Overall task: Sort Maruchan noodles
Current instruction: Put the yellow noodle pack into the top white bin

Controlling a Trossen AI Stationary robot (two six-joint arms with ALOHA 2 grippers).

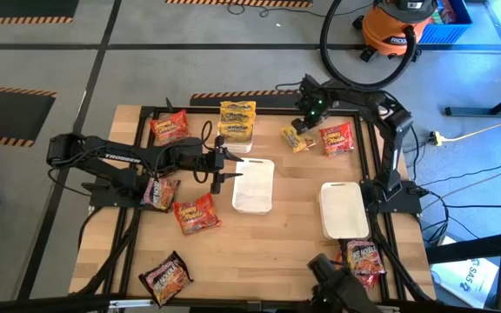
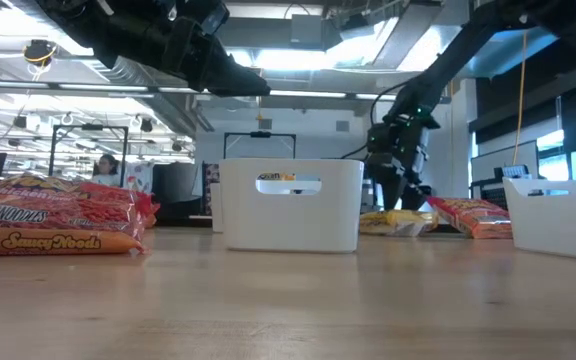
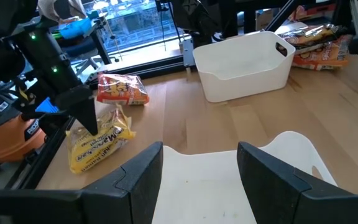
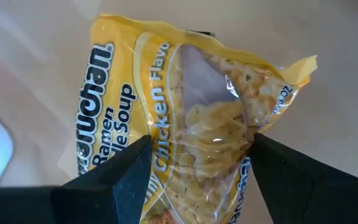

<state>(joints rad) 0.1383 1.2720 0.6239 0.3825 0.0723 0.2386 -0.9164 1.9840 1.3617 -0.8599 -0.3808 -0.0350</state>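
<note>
Left arm stretched from the frame's left edge toward the centre in the high view, left claw at mid-frame, fingers spread apart with nothing between them. Right arm rising from its base at centre right, folded over toward the upper right of the frame (green light glowing at the wrist), right claw pointed down at upper right, fingers parted wide, not gripping.
</note>
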